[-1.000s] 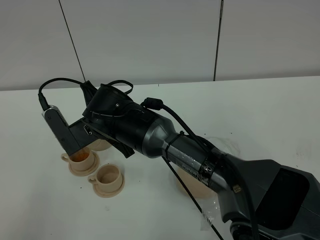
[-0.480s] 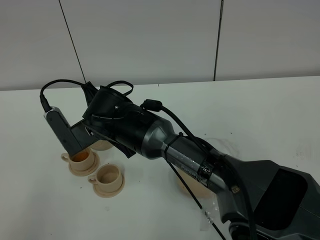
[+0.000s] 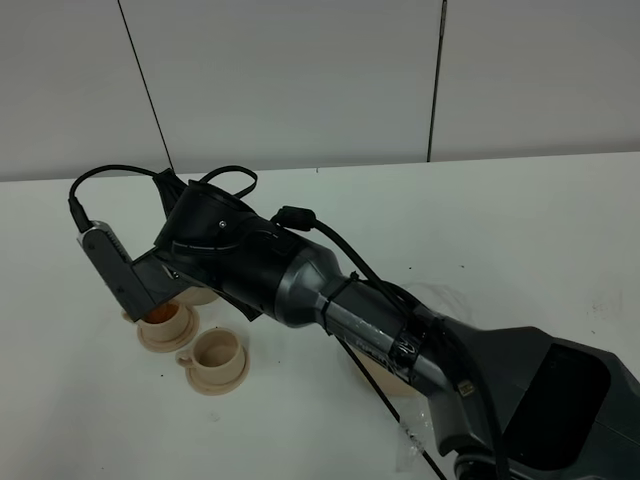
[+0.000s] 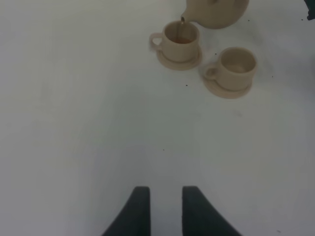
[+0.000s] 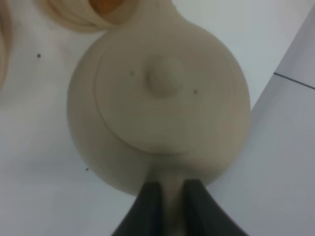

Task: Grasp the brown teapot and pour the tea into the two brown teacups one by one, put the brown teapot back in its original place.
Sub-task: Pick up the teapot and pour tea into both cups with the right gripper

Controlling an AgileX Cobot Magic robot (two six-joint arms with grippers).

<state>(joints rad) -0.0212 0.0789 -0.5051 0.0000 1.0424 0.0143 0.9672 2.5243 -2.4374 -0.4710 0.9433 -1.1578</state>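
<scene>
White table [image 4: 74, 123], teapot [image 4: 216, 11] spout tilted toward cup [image 4: 181, 40]

The brown teapot [image 5: 157, 98], the filled teacup [image 4: 181, 38] and the second teacup [image 4: 236, 66] are all showing plain matte tan-beige. The tea [image 5: 106, 5] is glowing orange-amber, while the table [image 4: 74, 123] is appearing white with tiny dark specks.

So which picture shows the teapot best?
The right wrist view: the brown teapot fills it, lid and knob included. The left wrist view catches just its spout side; in the high view the right arm hides most of it.
</scene>
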